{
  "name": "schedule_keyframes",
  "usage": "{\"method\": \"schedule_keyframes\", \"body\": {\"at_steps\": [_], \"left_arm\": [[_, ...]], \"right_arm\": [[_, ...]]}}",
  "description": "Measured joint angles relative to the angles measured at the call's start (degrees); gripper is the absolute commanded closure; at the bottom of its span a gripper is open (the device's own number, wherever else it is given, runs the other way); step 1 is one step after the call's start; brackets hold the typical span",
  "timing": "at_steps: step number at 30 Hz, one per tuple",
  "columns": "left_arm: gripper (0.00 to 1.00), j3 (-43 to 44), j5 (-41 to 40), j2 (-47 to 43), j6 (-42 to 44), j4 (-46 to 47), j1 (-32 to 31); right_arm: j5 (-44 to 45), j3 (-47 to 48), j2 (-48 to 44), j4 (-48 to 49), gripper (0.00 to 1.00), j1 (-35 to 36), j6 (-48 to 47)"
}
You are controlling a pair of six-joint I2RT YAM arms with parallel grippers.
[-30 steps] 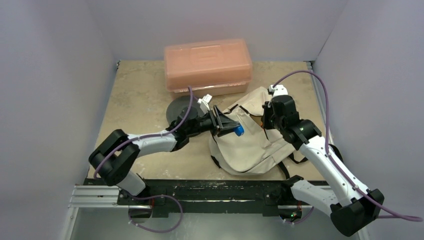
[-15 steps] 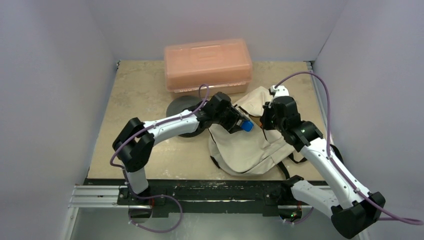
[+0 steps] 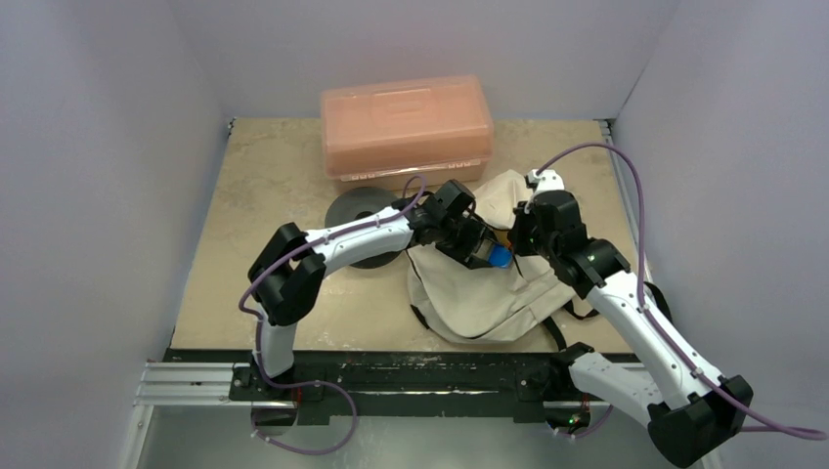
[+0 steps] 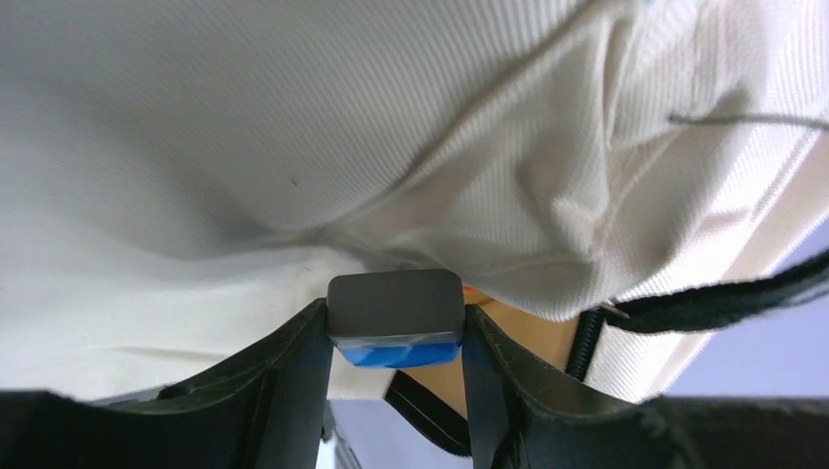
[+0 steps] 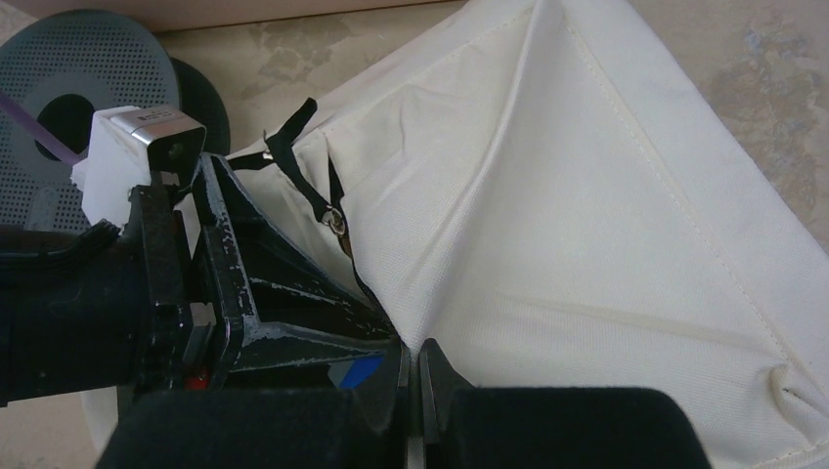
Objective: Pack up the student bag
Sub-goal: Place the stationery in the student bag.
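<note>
The cream student bag [image 3: 489, 293] lies on the table right of centre, black straps trailing at its near side. My left gripper [image 3: 486, 252] is shut on a small grey and blue block [image 3: 499, 258] at the bag's upper opening. In the left wrist view the block [image 4: 395, 311] sits between the fingers, against the bag's fabric [image 4: 293, 147] beside a black zip [image 4: 587, 337]. My right gripper [image 3: 515, 234] is shut on a fold of the bag's fabric [image 5: 587, 244] at the opening's edge, its jaws [image 5: 412, 376] pinched together right beside the block [image 5: 357, 371].
A salmon-pink plastic box [image 3: 406, 122] stands at the back centre. A grey perforated disc [image 3: 352, 210] lies left of the bag, under my left forearm; it also shows in the right wrist view [image 5: 78, 88]. Walls close in the table on three sides.
My left arm has reached to the right with the block, from beside the disc to the bag's opening next to my right gripper. The right gripper has held its place.
</note>
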Motion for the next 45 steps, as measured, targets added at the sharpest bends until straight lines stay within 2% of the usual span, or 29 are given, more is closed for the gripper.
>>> {"method": "schedule_keyframes", "body": {"at_steps": [6, 10, 14, 17, 19, 21, 26, 30, 34, 37, 38, 42, 45], "left_arm": [[0.91, 2.43, 3.1, 1.79, -6.36, 4.83, -0.46], [0.8, 4.85, 4.13, 4.74, -7.41, 6.88, -0.5], [0.59, 5.95, 4.04, 7.02, -7.72, 10.05, -1.2], [0.47, 3.85, 2.73, 7.28, -7.85, 16.33, -1.57], [0.25, 1.53, 2.51, 7.28, -7.76, 21.81, -1.64], [0.13, -1.03, 2.47, 7.28, -7.5, 26.91, -1.86], [0.11, -5.53, 1.62, 7.02, -7.72, 35.26, -2.38], [0.15, -8.96, 1.33, 5.2, -7.67, 38.88, -2.43], [0.18, -15.85, 1.55, -0.13, -5.53, 41.2, -2.36], [0.18, -19.56, 1.38, -4.96, -0.92, 39.78, -1.77], [0.19, -20.63, 2.03, -6.78, 1.6, 39.12, -1.51], [0.21, -22.97, 4.85, -14.19, 13.25, 36.98, -1.51], [0.21, -23.87, 6.23, -19.71, 24.92, 34.95, -0.59]], "right_arm": [[-0.02, -1.42, -0.9, 0.74, 1.0, 0.0, -0.13], [0.42, -1.46, -1.79, 1.03, 1.0, -0.07, -0.59], [1.6, -1.84, -1.9, 1.27, 1.0, -0.46, -1.14], [2.49, -1.99, -1.95, 1.51, 1.0, -0.68, -1.51], [3.17, -2.01, -2.03, 1.7, 1.0, -0.76, -1.64], [4.0, -2.05, -2.1, 2.47, 1.0, -0.85, -2.03], [4.79, -2.14, -2.84, 2.58, 1.0, -1.03, -2.45], [4.22, -2.16, -3.45, 2.34, 1.0, -0.83, -2.43], [3.37, -2.32, -4.13, 1.14, 1.0, -0.46, -2.4], [3.3, -2.32, -4.26, 0.0, 1.0, -0.35, -2.4], [3.32, -2.34, -4.24, -0.09, 0.97, -0.31, -2.38], [3.41, -2.32, -3.98, -0.87, 0.59, -0.28, -0.55], [1.2, -2.32, -4.09, -1.53, 0.47, -0.11, 2.99]]}}
